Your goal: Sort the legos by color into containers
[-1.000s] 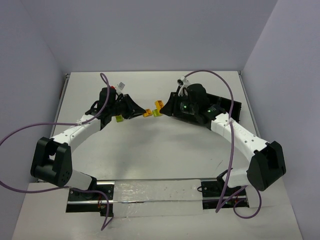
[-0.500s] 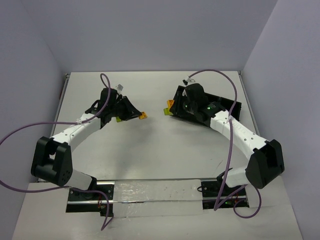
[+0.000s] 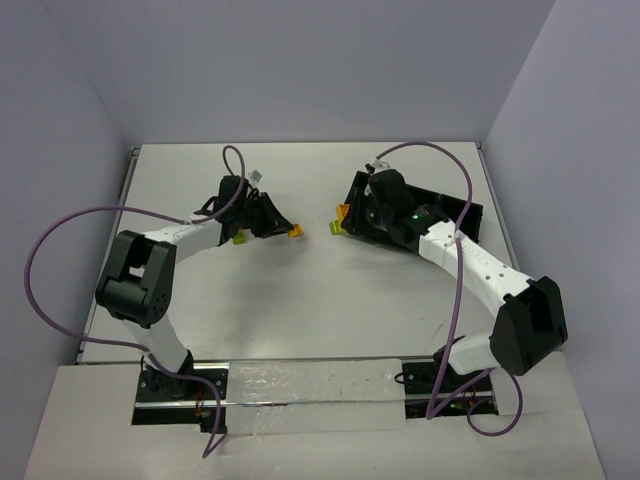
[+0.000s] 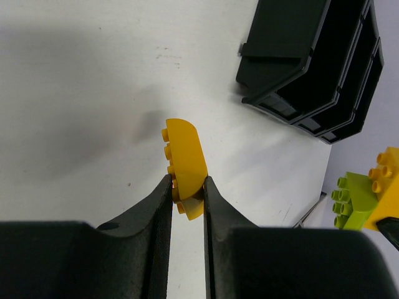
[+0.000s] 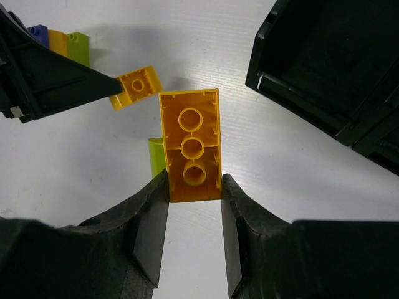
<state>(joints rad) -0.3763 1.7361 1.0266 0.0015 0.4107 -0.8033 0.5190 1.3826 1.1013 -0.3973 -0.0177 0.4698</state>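
My left gripper (image 4: pixel 186 184) is shut on a rounded orange-yellow lego (image 4: pixel 185 165), held above the table; the top view shows the gripper (image 3: pixel 284 228) left of centre. My right gripper (image 5: pixel 194 180) is shut on a long orange-yellow lego (image 5: pixel 190 146) with a lime green lego (image 5: pixel 156 156) stuck behind it. In the top view it (image 3: pixel 343 218) sits just left of the black tray (image 3: pixel 445 212). The tray's compartments (image 5: pixel 336 68) that show look empty. The two grippers face each other, a short gap apart.
Blue-purple (image 5: pixel 38 32), orange (image 5: pixel 58 42) and lime (image 5: pixel 78 47) legos lie together on the table behind the left gripper; the lime one shows in the top view (image 3: pixel 240 237). The right-held legos show at the left wrist view's right edge (image 4: pixel 351 199). Walls enclose the table.
One second ago the grippers nearly met at the centre. The right one has drawn back towards the tray with its legos. The left has mainly moved down, its arm folding inward.
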